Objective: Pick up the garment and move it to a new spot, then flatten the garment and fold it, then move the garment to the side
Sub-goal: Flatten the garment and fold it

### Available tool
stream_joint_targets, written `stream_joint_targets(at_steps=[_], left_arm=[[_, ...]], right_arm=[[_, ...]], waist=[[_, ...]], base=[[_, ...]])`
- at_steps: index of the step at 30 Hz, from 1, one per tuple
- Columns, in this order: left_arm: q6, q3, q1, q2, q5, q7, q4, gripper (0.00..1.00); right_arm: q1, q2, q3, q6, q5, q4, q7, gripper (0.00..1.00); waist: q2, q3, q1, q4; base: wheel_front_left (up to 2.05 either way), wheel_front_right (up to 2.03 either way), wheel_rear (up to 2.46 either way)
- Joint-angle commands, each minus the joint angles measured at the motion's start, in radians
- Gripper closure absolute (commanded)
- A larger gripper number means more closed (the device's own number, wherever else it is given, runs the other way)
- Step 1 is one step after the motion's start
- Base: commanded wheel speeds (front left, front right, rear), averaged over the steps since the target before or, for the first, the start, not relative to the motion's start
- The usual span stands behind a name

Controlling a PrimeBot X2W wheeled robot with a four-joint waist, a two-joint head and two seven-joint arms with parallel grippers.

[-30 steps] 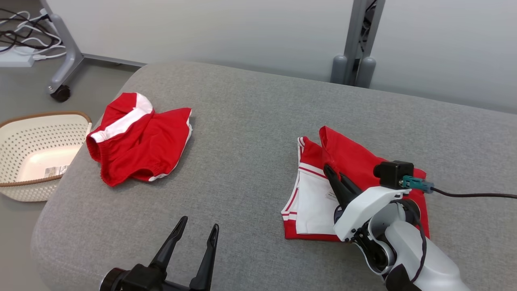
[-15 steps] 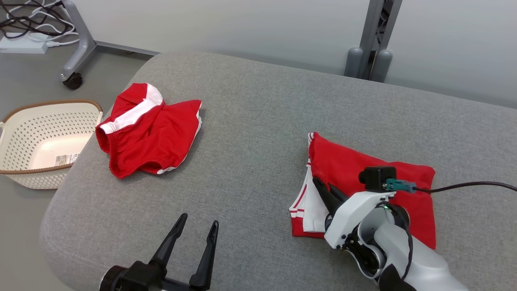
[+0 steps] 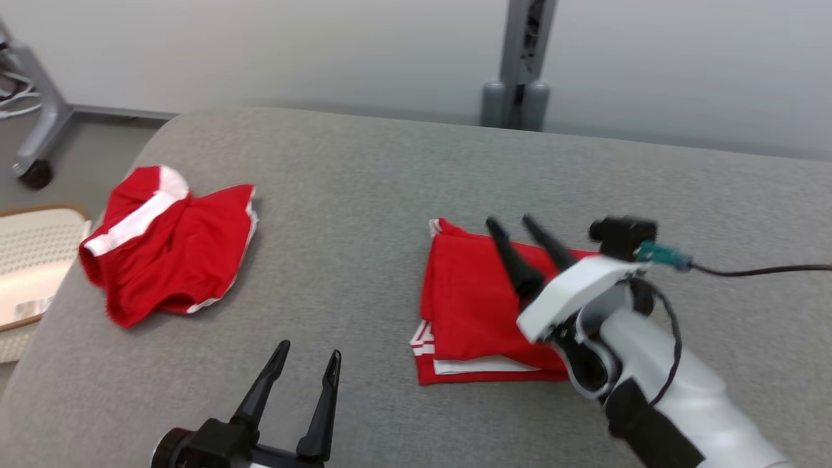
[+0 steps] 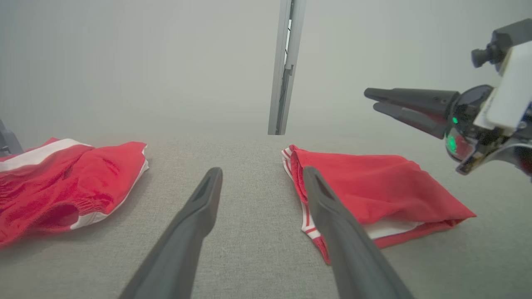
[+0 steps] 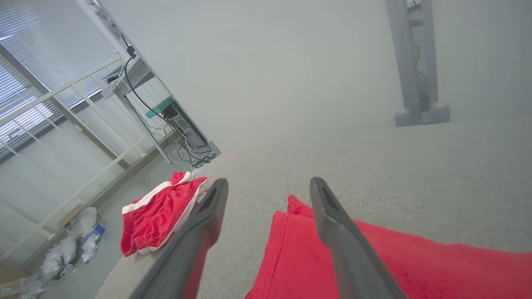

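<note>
— So, where is the garment (image 3: 468, 305)?
— On the grey cushion (image 3: 364, 195), right of its middle and well in from the far edge. It lies flat as a folded, roughly square packet.
— How does it look?
— Bright red on top, mostly smooth, with a few soft ridges. At its near-left corner some red-and-white striped trim (image 3: 422, 339) pokes out. A white layer shows along the near edge, under the red top fold. In the left wrist view the top layer puffs up slightly along the folded left side.
— What is that white layer?
— The head view is smeared, so it may be a lining or a white panel; I cannot tell which.
— And the right claw (image 3: 513, 225)?
— Its fingers are apart and grip nothing. It is raised above the garment, and the left wrist view shows clear air between it and the cloth.
— The left claw (image 3: 309, 351)?
— Also spread and empty, low over bare cushion left of the garment, tips pointing toward the far edge.
— Anything else?
— A second red garment (image 3: 169, 253) with a white band lies crumpled near the left edge, well apart from the folded one. Beyond that edge sits a pale perforated basket (image 3: 26, 260).
</note>
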Motion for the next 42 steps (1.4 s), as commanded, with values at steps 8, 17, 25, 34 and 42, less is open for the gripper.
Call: stream_joint_targets(at_steps=[8, 17, 25, 34, 42], left_arm=[[0.028, 0.03, 0.001, 0.003, -0.018, -0.003, -0.02, 0.0], [0.071, 0.071, 0.018, 0.004, -0.063, -0.003, -0.021, 0.0], [0.109, 0.101, 0.046, 0.004, -0.064, -0.003, -0.037, 0.0], [0.109, 0.11, 0.089, 0.003, -0.049, -0.003, -0.049, 0.0], [0.123, 0.117, 0.158, 0.004, -0.042, -0.003, -0.076, 0.0]], right_arm=[[0.141, -0.008, -0.379, 0.0, -0.366, -0.168, -0.008, 0.0], [0.338, -0.008, -0.506, 0.0, -0.528, -0.357, -0.008, 0.0], [0.52, -0.04, -0.518, 0.0, -0.662, -0.518, -0.008, 0.0], [0.688, -0.073, -0.535, 0.0, -0.741, -0.651, -0.008, 0.0], [0.815, -0.061, -0.583, 0.0, -0.745, -0.715, -0.008, 0.0]], waist=[[0.0, -0.013, 0.0, -0.173], [0.0, -0.043, 0.0, -0.266], [0.0, -0.088, 0.0, -0.3], [0.0, -0.147, 0.0, -0.286], [0.0, -0.181, 0.0, -0.273]], base=[[0.0, 0.0, 0.0], [0.0, 0.0, 0.0], [0.0, 0.0, 0.0], [0.0, 0.0, 0.0], [0.0, 0.0, 0.0]])
